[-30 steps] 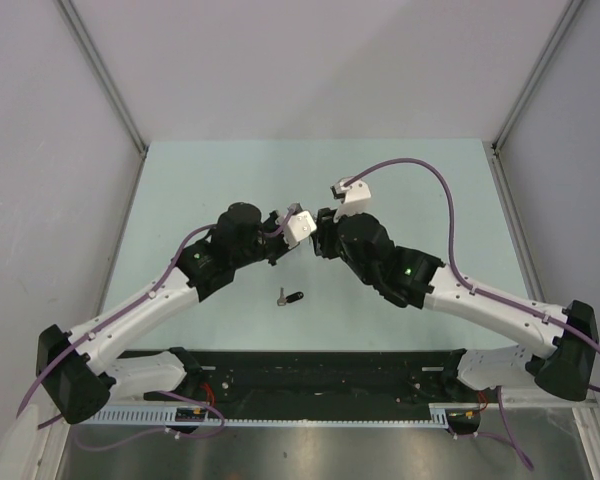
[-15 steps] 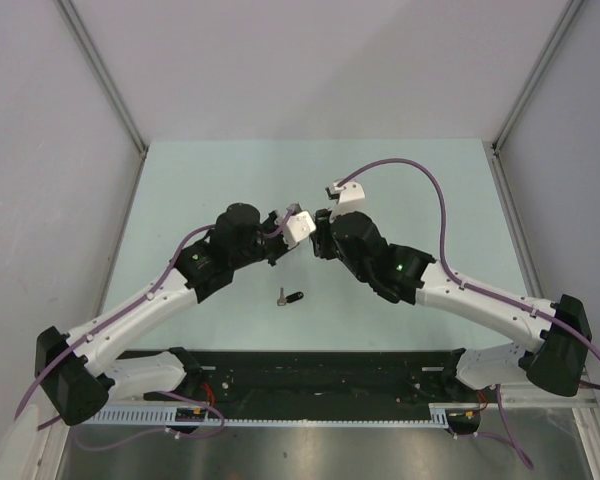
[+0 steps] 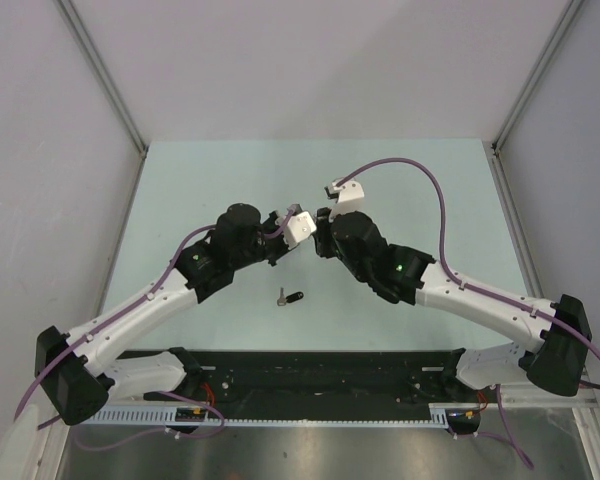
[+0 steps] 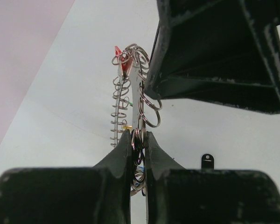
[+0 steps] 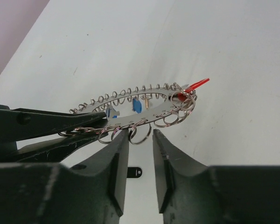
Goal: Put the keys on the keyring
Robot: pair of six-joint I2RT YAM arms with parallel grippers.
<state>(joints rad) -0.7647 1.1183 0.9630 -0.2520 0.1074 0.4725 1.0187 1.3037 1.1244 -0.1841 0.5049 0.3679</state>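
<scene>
table [image 3: 180, 180]: pale green | lying on it: one black-headed key [image 3: 291, 297]

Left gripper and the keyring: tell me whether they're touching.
Touching. In the left wrist view the left gripper is clamped on the keyring, with no gap showing.

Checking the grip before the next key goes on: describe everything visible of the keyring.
The keyring is a flat silver metal hoop, its rim lined with small wire split rings; a red tab and blue tabs sit on it. It is held off the table, pinched at one side by the shut left gripper. The open right gripper brackets one ring at its near edge.
</scene>
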